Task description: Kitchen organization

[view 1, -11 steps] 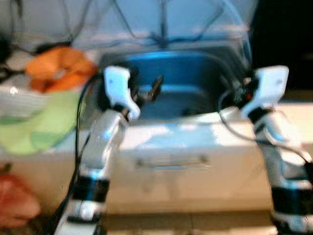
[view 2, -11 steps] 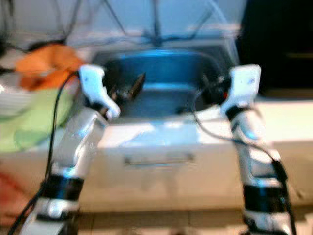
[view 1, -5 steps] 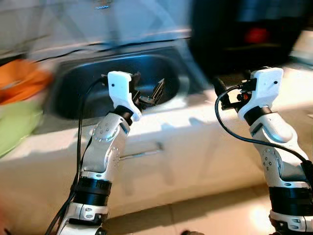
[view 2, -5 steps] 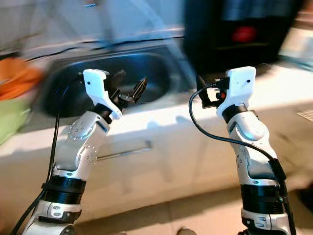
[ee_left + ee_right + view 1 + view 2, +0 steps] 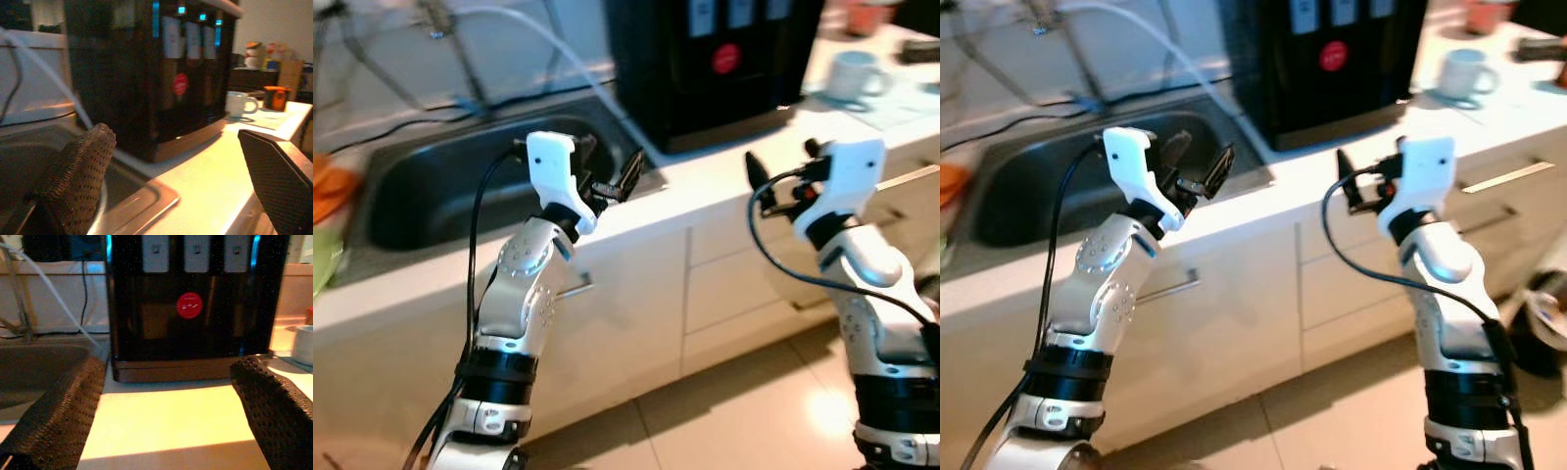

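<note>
Both arms are raised in front of a white counter. My left gripper is open and empty, above the right corner of the steel sink. My right gripper is open and empty too, above the counter's front edge. Behind them stands a black water dispenser with a red round label. A white mug sits on the counter to its right. In the left wrist view the two fingers frame the dispenser and the mug. The right wrist fingers face the dispenser head-on.
A white hose arcs over the sink. Orange cloth and green cloth lie at the far left. Drawers with metal handles lie under the counter at right. Beige tile floor lies below. An orange item stands beyond the mug.
The whole view has swung to the right: the sink has slid left, and the dispenser and mug have come into view. Both grippers stay raised and open.
</note>
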Robot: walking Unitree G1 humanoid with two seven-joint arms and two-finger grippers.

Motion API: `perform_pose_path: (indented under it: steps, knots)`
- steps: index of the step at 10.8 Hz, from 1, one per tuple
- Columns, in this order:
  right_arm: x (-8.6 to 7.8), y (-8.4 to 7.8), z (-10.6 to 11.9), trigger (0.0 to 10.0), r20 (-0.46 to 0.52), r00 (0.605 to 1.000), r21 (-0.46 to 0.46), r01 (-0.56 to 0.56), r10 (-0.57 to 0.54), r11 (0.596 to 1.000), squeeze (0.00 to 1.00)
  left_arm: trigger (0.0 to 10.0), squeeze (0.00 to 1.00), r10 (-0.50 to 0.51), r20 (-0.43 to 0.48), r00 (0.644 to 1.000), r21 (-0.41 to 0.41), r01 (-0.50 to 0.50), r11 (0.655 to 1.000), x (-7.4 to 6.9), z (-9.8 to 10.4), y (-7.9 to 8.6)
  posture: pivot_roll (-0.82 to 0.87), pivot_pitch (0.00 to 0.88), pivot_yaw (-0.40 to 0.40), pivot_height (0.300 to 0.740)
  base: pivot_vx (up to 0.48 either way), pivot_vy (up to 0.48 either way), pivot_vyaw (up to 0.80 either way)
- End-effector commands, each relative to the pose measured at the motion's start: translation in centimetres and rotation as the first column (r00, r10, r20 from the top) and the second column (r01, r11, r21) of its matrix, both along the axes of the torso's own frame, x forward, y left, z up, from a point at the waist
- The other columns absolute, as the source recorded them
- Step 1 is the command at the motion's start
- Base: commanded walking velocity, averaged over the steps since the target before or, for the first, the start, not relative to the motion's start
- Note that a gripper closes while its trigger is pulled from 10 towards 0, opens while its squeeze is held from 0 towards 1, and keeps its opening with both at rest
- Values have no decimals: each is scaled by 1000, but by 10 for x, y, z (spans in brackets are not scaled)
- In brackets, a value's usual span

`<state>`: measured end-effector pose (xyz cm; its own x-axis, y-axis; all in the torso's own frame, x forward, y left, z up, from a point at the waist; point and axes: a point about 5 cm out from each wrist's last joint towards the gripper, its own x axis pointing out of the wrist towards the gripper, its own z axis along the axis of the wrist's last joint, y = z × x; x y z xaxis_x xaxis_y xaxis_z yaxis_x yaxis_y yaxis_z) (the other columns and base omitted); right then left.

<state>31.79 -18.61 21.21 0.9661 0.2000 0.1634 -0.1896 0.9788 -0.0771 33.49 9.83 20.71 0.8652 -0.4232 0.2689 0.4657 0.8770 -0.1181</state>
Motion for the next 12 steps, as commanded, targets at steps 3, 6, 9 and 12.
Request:
perform_pose_path:
  steps: [3, 6, 9, 12]
  knots:
    - [1, 8, 4, 10000, 16, 1000, 8, -27, 27, 1000, 0, 10000, 0, 22, -24, 999, -6, -22, 1000, 3, -2, 7, -55, 35, 94, 740, 0, 143, 0]
    - [-5, 3, -3, 10000, -2, 998, -38, -56, 56, 998, 0, 10000, 0, -60, -87, 994, 85, 67, 994, 2, -26, 6, -48, 25, 114, 740, 0, 0, 0]
    - [-13, -14, -20, 10000, -37, 999, -85, -19, 16, 996, 0, 10000, 0, -109, -105, 988, 204, 129, 970, 2, -35, 24, -30, 16, 164, 740, 0, 0, 0]
    - [-23, -33, -26, 10000, -47, 998, -136, 23, -29, 991, 0, 10000, 0, -138, -110, 984, 221, 160, 962, 4, -37, 26, -48, 9, 205, 740, 0, 0, 0]
